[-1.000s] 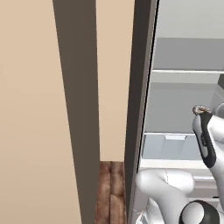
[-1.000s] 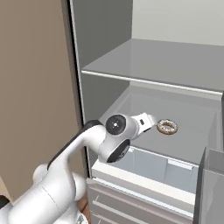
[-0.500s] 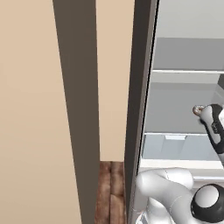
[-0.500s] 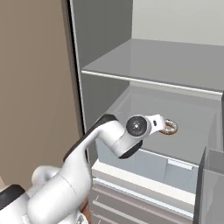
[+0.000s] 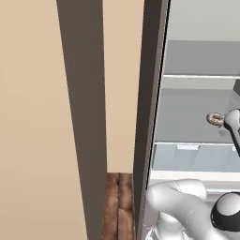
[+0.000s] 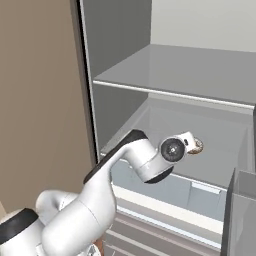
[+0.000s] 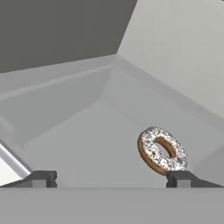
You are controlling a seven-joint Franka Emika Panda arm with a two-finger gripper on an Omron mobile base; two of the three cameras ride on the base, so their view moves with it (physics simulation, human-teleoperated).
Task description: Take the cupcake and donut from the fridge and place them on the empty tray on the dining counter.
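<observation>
In the left base view I see the fridge (image 5: 197, 108) interior past its dark edge; my arm covers part of the lower shelf. The donut (image 5: 215, 119) lies on that shelf, half hidden behind the wrist in the right base view. In the hand view the tool (image 7: 111, 178) stands wide open, holding nothing, and its right fingertip (image 7: 178, 177) is just below the donut; contact I cannot judge.
</observation>
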